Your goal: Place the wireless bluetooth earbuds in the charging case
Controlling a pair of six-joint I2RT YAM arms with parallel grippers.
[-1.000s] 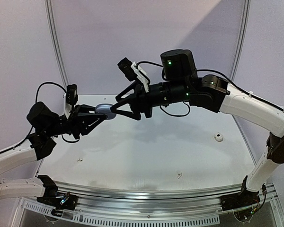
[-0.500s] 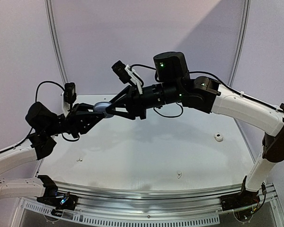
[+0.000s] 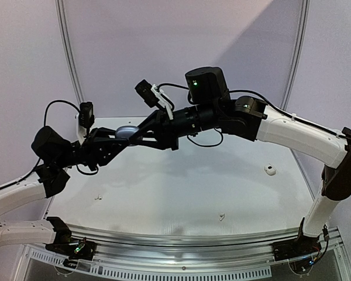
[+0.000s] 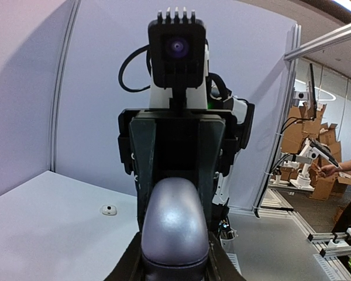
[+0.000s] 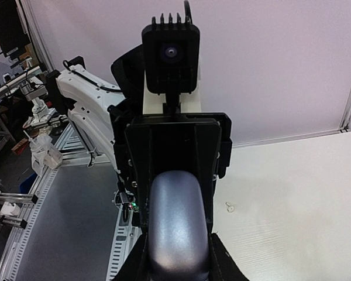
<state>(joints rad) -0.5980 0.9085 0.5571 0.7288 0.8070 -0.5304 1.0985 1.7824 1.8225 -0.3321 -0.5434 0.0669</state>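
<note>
A grey-lilac charging case (image 3: 127,132) is held in mid-air above the table's far left, lid shut. My left gripper (image 3: 120,138) is shut on one end of it; the case (image 4: 174,225) fills the gap between its fingers. My right gripper (image 3: 136,134) faces it from the right and is shut on the other end, with the case (image 5: 178,228) wedged between its fingers. Tiny white earbuds lie on the table: one near the front centre (image 3: 222,216), also seen in the right wrist view (image 5: 229,206), and one at the front left (image 3: 97,198). No dark grey earbuds show.
A small white rounded object (image 3: 271,170) with a dark spot lies on the table at the right; it also shows in the left wrist view (image 4: 109,209). The table's (image 3: 181,193) front edge has a metal rail (image 3: 181,237).
My right arm has moved left and tilted, bringing its gripper further over the case, with its jaws narrower. The case and left gripper have barely shifted.
</note>
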